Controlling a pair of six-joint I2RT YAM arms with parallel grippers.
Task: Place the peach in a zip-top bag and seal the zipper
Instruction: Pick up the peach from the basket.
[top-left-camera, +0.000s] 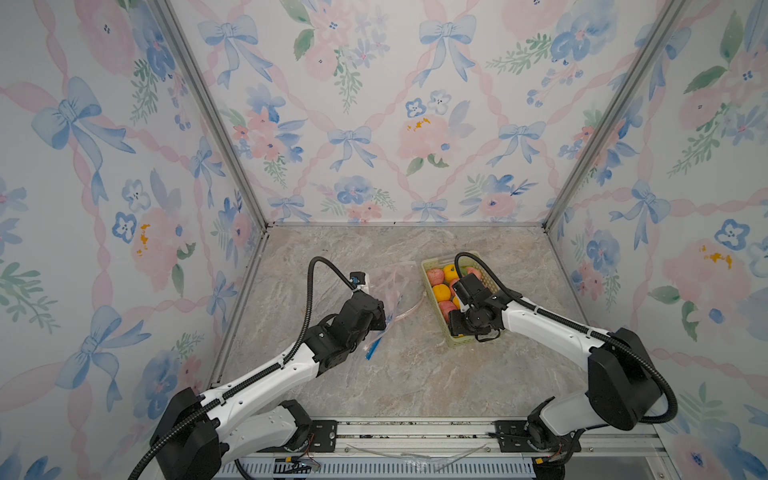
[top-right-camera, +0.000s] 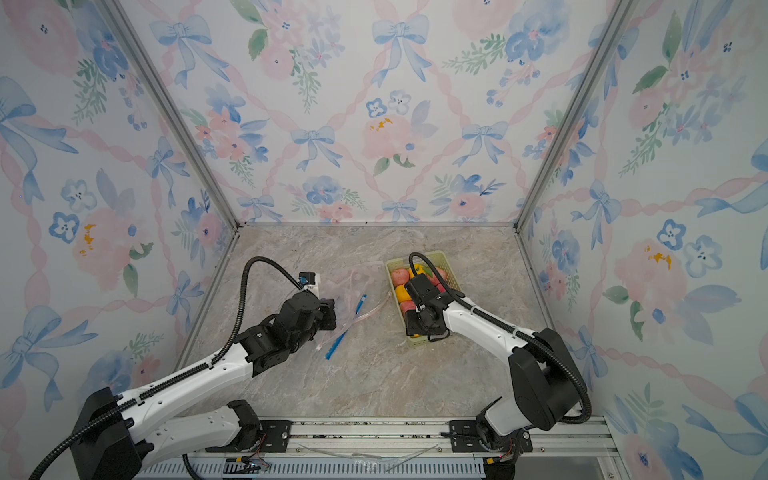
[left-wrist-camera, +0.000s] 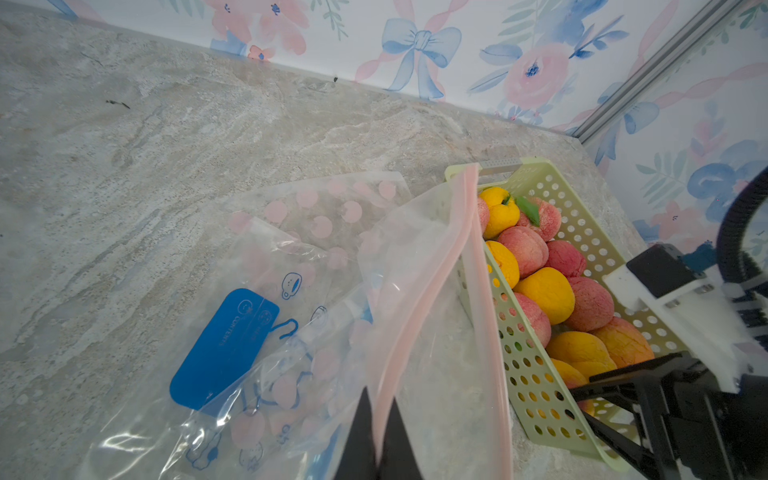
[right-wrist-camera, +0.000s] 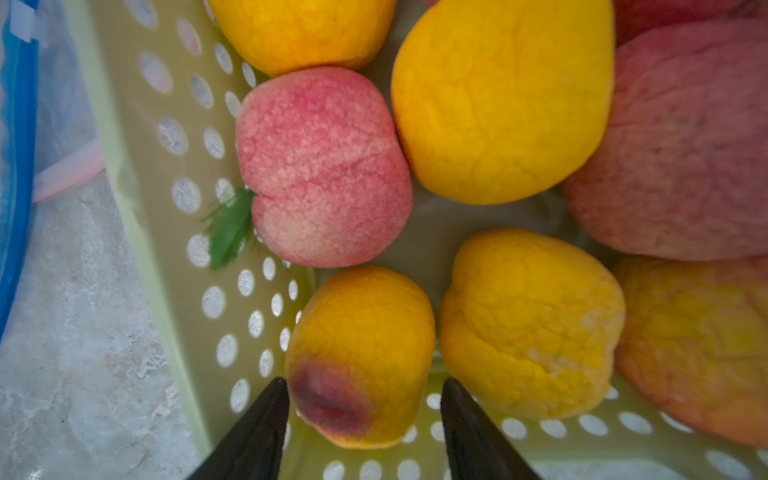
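Bags number two, overlapping on the stone tabletop (left-wrist-camera: 124, 166): blue-labelled bag (left-wrist-camera: 224, 349) flat, pink-zippered bag (left-wrist-camera: 432, 291) raised, its rim pinched in the left gripper (left-wrist-camera: 379, 401). One green basket (left-wrist-camera: 582, 199) alongside holds roughly a dozen peaches (left-wrist-camera: 544, 295), about half pink, half yellow. The right gripper (right-wrist-camera: 365, 382) has its jaws spread astride one dark-blotched yellow peach (right-wrist-camera: 365, 332) inside it.

The clear, pink-zippered zip-top bag (left-wrist-camera: 415, 270), mouth seemingly open, lies crumpled at 9 o'clock of the green basket (left-wrist-camera: 536, 166) heaped with pink and yellow peaches (right-wrist-camera: 324, 166).
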